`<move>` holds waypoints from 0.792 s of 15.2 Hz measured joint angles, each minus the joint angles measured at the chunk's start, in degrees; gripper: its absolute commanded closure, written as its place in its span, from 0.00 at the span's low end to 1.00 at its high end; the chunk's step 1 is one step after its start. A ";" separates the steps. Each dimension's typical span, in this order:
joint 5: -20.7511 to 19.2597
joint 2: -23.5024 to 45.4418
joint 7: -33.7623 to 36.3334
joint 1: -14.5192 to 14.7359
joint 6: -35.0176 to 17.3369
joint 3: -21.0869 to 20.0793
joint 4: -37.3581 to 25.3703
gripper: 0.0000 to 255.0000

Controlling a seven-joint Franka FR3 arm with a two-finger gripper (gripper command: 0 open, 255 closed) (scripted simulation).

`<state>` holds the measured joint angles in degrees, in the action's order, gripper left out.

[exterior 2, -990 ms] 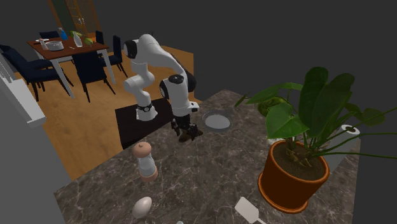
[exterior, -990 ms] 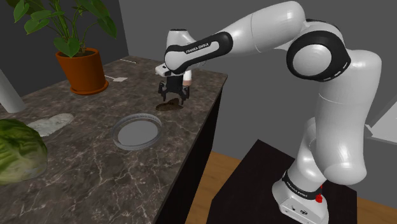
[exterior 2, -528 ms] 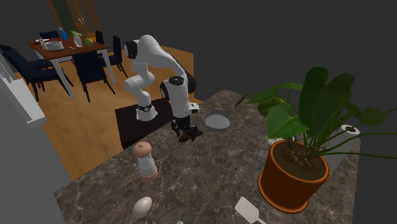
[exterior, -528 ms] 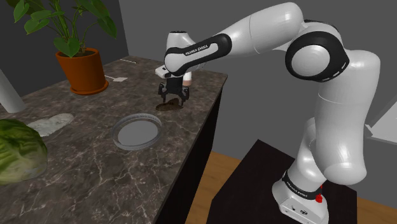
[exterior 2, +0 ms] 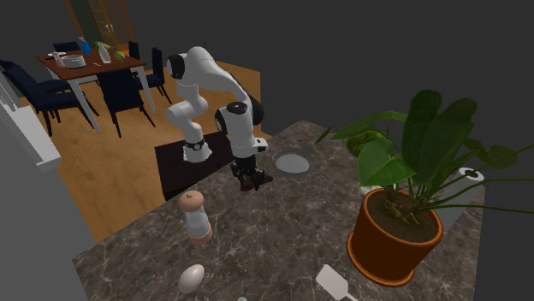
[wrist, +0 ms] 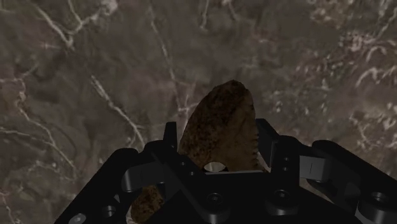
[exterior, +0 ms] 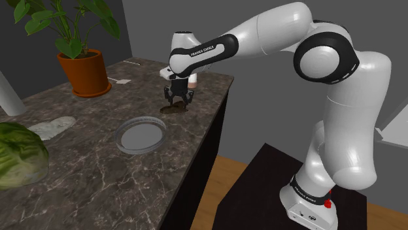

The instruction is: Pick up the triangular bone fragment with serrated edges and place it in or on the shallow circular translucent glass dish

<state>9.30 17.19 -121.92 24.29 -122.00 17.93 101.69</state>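
Hand (exterior: 178, 99) low over counter (exterior: 98, 173), fingers partly closed on both sides of brown bone, not yet clenched on it, per wrist view. Bone's wide end cut off behind hand's body; pointed end sticks out fwd. Serrations hard to make out. Shoulder view: bone at counter level under hand; cannot tell if touching. Dish (exterior: 140, 135) lies apart, twd shoulder view's lower left.

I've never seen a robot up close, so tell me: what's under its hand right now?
A brown, roughly triangular bone fragment lies on the dark marble countertop under the hand. Its wider end is covered by the hand's black body, so that part cannot be seen.
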 measured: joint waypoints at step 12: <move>-0.89 -1.55 0.78 0.12 5.20 0.27 -3.63 1.00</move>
<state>8.41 15.64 -121.14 24.41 -116.80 18.20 98.06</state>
